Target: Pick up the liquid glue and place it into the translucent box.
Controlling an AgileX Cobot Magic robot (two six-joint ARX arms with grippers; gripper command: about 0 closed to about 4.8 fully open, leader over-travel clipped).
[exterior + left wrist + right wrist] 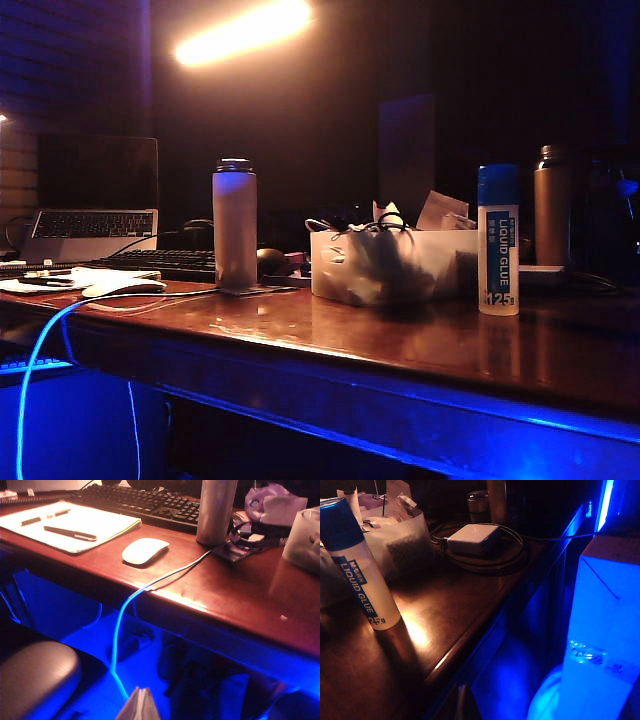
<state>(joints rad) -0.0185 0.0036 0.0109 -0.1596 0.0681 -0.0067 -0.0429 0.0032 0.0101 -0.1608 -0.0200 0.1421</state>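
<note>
The liquid glue [498,240], a slim white bottle with a blue cap and blue label, stands upright on the wooden desk just right of the translucent box [390,265]. Cables and papers poke above the box's rim. In the right wrist view the liquid glue [360,575] stands beside the box [395,540]. My right gripper [461,700] is low off the desk's front edge, dark, its fingers together and holding nothing. My left gripper [141,700] hangs a little above desk height near the front edge, shut and empty; a corner of the box [305,540] shows far off. Neither gripper shows in the exterior view.
A white flask [235,225] stands left of the box, and a brown bottle [551,205] stands behind the glue. A keyboard [160,262], laptop [92,222], mouse [145,550] and notepad [75,522] fill the left side. A power adapter [472,539] lies on coiled cable. A glowing cable [120,630] drops off the edge.
</note>
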